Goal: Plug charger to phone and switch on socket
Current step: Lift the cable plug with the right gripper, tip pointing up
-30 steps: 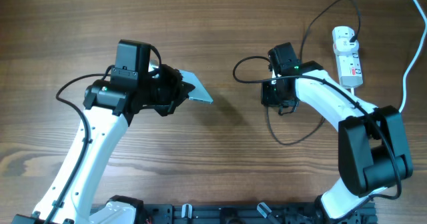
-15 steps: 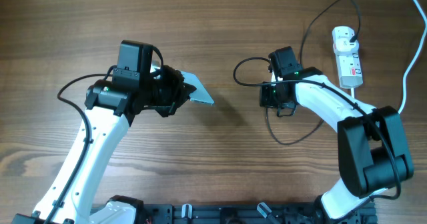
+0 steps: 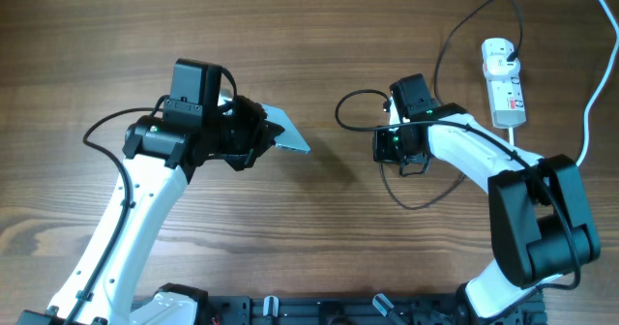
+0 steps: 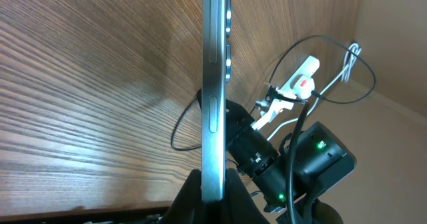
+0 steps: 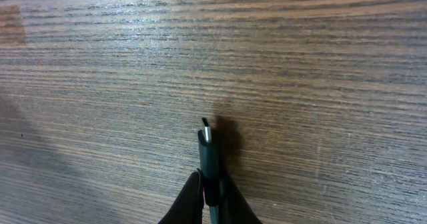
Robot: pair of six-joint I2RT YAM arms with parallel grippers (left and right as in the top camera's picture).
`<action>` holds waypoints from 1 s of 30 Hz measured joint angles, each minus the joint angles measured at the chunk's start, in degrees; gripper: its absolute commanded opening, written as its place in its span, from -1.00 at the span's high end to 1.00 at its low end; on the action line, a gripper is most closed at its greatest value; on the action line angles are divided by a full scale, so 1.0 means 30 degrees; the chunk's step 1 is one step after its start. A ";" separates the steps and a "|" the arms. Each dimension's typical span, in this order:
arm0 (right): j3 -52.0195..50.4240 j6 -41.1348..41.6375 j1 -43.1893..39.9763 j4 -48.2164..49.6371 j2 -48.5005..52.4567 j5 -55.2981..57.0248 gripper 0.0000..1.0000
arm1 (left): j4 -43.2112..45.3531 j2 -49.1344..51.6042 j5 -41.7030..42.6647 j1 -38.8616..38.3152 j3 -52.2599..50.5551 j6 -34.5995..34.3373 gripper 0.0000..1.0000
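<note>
Overhead, the left gripper [image 3: 255, 133] is clamped on the phone [image 3: 287, 130], whose free end points across at the right gripper [image 3: 385, 144], which pinches the charger [image 5: 207, 147] tip-first toward it, the two well apart with bare table between.

Black charger [image 5: 207, 154], white red-marked socket [image 3: 505, 95], wood-grain table [image 3: 319, 35], phone [image 4: 212, 84] apparently silvery-blue.

- Table [image 3: 319, 35]: brown wood with dark grain, fills the whole overhead frame.
- Beige surface [image 4: 400, 64]: beyond the table edge, right side of the left wrist frame.
</note>
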 measured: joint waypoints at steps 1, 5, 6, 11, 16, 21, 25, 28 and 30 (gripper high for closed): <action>0.0000 0.0036 0.0000 0.0000 0.0000 -0.0022 0.66 | 0.0000 0.0000 0.0000 0.0000 0.0000 0.0000 0.92; -0.0007 0.0095 0.0000 -0.0313 -0.0029 -0.0226 0.51 | 0.0000 0.0015 0.0000 0.0000 0.0000 0.0000 0.92; 0.0000 0.0131 0.0000 -0.0488 -0.0051 -0.0291 0.49 | 0.0007 0.0015 0.0000 0.0000 0.0000 0.0000 0.92; -0.0007 -0.0036 0.0000 -0.1574 -0.0175 -0.0554 0.91 | 0.0000 0.0015 0.0000 0.0000 0.0000 0.0000 0.92; -0.0182 -0.0226 -0.0015 -0.1399 -0.0182 -0.0525 0.91 | 0.0000 0.0015 0.0000 0.0000 0.0000 0.0000 0.92; -0.0146 -0.1698 -0.0015 -0.1086 -0.0131 -0.3490 0.91 | 0.0109 0.0015 -0.0007 0.0000 0.0000 0.0000 0.92; 0.0189 -0.2951 -0.0335 -0.0998 -0.0248 -0.7978 0.91 | 0.1253 0.0015 0.0007 0.0000 0.0000 0.0670 0.92; 0.0226 -0.3402 -0.0736 -0.1719 -0.0386 -0.6747 0.91 | 0.1392 0.0015 0.0007 0.0000 0.0000 0.1246 0.92; 0.0226 -0.3636 -0.0772 -0.2004 -0.0393 -0.3861 0.91 | 0.1457 0.0015 0.0007 0.0000 0.0000 0.1683 0.92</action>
